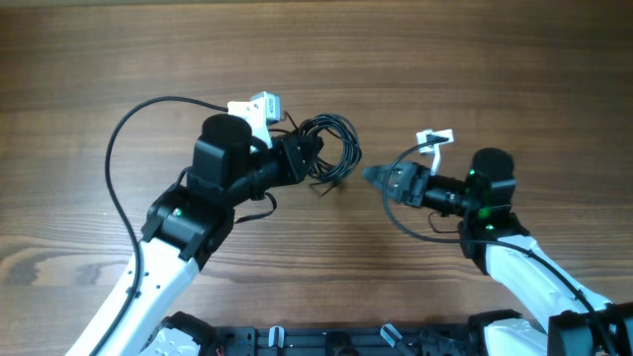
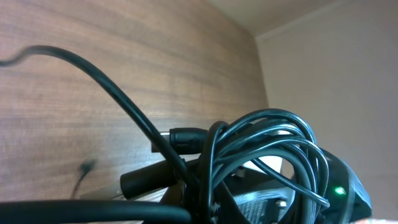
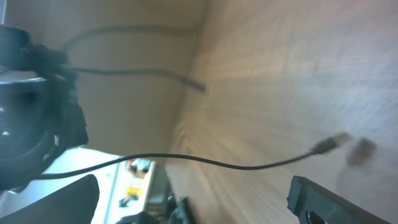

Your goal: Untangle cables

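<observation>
The cables form a coil of thin black cords in mid-table. My left gripper is shut on the coil's left side. In the left wrist view the loops bunch up right in front of the camera, a small plug pokes out left, and the left gripper pinches the strands at the bottom edge. My right gripper stands open just right of the coil, holding nothing. The right wrist view shows one dark finger at lower right and a loose cord with a plug end hanging above the wood.
Thick black arm cables loop over the table beside each arm. White connectors stick out near both wrists. The wooden tabletop stretches beyond the coil.
</observation>
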Robot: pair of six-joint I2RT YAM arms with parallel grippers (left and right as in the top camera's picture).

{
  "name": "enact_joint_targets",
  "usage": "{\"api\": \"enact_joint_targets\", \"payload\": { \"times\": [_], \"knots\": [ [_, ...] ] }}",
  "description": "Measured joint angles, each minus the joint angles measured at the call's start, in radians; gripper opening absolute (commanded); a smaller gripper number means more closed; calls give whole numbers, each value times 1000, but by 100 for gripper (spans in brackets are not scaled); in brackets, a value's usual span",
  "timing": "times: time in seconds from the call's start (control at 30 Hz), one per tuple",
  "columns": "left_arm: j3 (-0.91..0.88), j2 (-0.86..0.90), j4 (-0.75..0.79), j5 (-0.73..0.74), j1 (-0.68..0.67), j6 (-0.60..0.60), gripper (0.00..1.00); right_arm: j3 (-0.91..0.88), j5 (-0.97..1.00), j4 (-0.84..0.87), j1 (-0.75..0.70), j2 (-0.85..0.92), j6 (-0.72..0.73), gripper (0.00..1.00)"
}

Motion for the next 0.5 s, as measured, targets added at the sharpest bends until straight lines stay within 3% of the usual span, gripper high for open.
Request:
{"api": "enact_joint_targets", "payload": {
  "times": [0.2, 0.37, 0.5],
  "knots": [
    [0, -27, -9, -67, 0, 26, 4, 0, 35, 6, 90, 0, 220, 100],
    [0, -27, -45, -144, 0, -23, 4, 0, 80, 17, 127, 0, 116, 100],
    [0, -27, -106, -135, 0, 71, 4, 0, 90, 52, 121, 0, 9, 99]
  ]
}}
